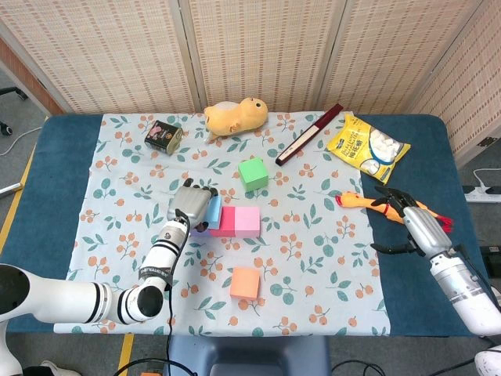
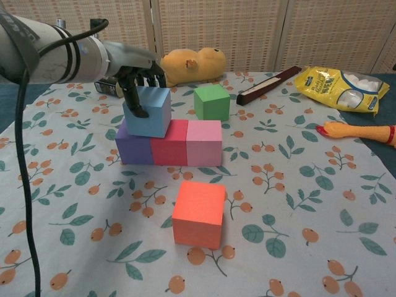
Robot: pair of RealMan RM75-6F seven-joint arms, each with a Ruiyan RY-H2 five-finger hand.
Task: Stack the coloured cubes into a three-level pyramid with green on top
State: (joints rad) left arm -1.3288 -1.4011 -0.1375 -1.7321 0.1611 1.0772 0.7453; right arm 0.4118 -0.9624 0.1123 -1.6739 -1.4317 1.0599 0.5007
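Head view looks down on my desk (image 1: 47,196), dark blue at its edges and covered by a pale cloth (image 1: 329,258) printed with leaves and orange berries. Woven screens (image 1: 258,47) close off the far side, and grey floor shows to the left. My left hand (image 1: 192,204) grips the blue cube (image 1: 213,211), which sits on the left end of a row of three touching cubes; the purple cube (image 1: 200,232) is mostly hidden under my hand, with the red cube (image 1: 225,222) and pink cube (image 1: 247,221) beside it. The green cube (image 1: 253,173) stands just behind the row, and the orange cube (image 1: 245,283) stands apart in front. My right hand (image 1: 407,223) hovers near the right edge with fingers spread, holding nothing, just beside a rubber chicken (image 1: 362,202). A plush toy (image 1: 235,116), a small tin (image 1: 163,135), a dark stick (image 1: 309,133) and a yellow snack bag (image 1: 368,147) lie along the back.

Chest view shows what the other hides: the blue cube (image 2: 147,111) rests tilted over the seam between the purple cube (image 2: 133,145) and the red cube (image 2: 169,142), with my left hand's (image 2: 137,77) thumb on its front face and fingers behind it. The pink cube (image 2: 204,142), green cube (image 2: 211,102) and orange cube (image 2: 198,213) are seen side-on. My right hand is out of this frame.
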